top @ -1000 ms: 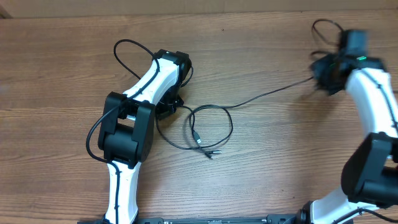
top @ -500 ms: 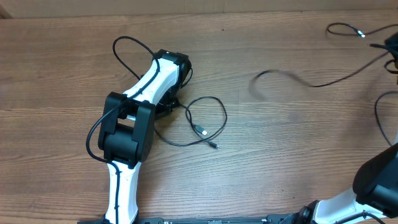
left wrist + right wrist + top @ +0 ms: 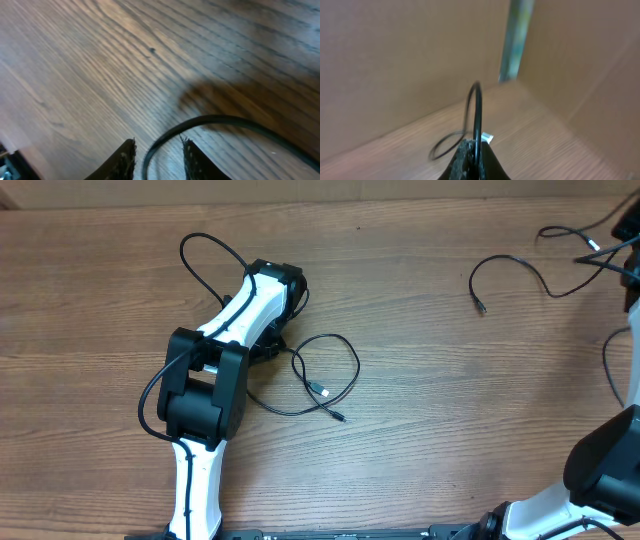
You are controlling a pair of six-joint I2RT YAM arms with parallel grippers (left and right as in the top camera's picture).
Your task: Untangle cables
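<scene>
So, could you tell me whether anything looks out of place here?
Nothing looks damaged. One cable trails from the right fingers at the far right, well apart from the looped cable by the left fingers.

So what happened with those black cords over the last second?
The right gripper, clamped on the long cable, swung away toward the right edge and dragged it clear of the looped cable. Its free plug now lies well apart from the loop. The loop slid slightly left. The left gripper stayed put.
</scene>
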